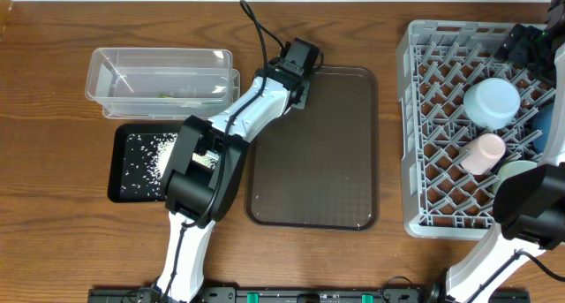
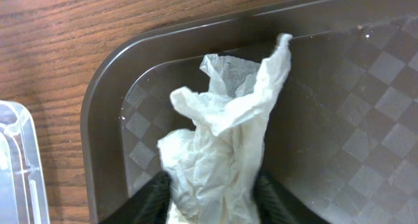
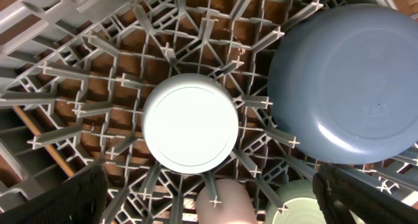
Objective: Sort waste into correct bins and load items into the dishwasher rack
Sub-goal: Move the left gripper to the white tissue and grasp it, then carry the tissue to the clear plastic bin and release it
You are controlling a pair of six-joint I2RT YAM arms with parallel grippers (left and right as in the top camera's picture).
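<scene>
Tissue (image 2: pixel 222 139) is pinched at its bunched base between your left fingers (image 2: pixel 147 208). The loose end flares past the tips, over the brown tray (image 2: pixel 104 87) corner. It's light, soft and tearable, so keep hold of the base. Right fingers (image 3: pixel 65 198) are spread wide with nothing between them, rack (image 3: pixel 78 87) beneath.

Overhead downward — close right wrist shares rack (image 1: pixel 437 117).

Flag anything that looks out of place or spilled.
White grains look spilled across the small black tray. The crumpled tissue is a stray: the left gripper pinches it over the brown tray corner, not yet binned. The pink cup appears to lie on its side in the rack.
</scene>
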